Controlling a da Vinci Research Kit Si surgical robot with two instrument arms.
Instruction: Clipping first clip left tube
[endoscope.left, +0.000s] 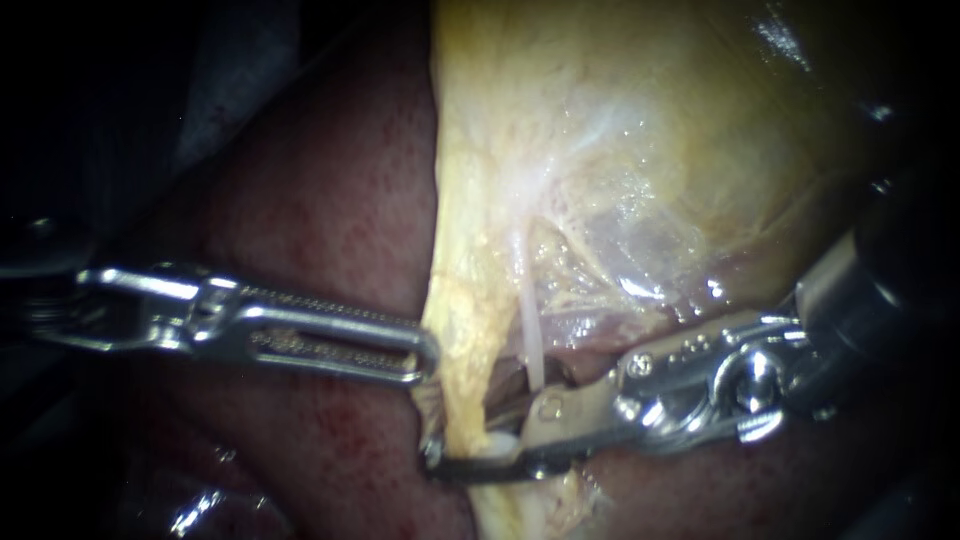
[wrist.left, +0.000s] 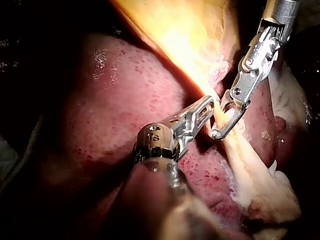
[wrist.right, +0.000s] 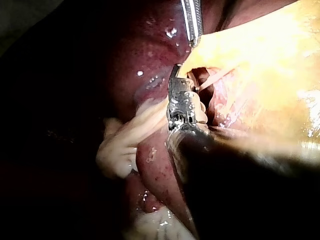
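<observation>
Left instrument (endoscope.left: 425, 352), slim steel shaft with long slotted, serrated jaws, comes in flat over the dark red, speckled liver (endoscope.left: 330, 200). Its jaws are pressed together, pinching the left edge of the yellow, glossy gallbladder (endoscope.left: 650, 130) right where it narrows downward. That edge is pulled to a small point at the tips.

Right instrument (endoscope.left: 462, 437), chunky bright-metal head with a hooked pair of jaws, enters from the right, low across the tissue. Its jaws are parted by a narrow gap. The left tube (endoscope.left: 462, 330), a thick pale-yellow fatty strand running down from the gallbladder, passes straight through that gap. I can't tell whether both jaws touch it, and I can't make out a clip from here.

Just right of it sits a thin white tube (endoscope.left: 530, 330). It runs down and disappears behind the upper jaw, outside the gap.

Left wrist view: left instrument (wrist.left: 207, 104) has its tips at the yellow edge. Right instrument (wrist.left: 222, 122) is just beside it, its jaws forming a C around the left tube (wrist.left: 245, 160), which widens into a pale mass beyond.

Right wrist view: right instrument (wrist.right: 179, 75) lies against the pale strand. The thin white tube (wrist.right: 212, 77) crosses a dark opening just beside its jaws.
</observation>
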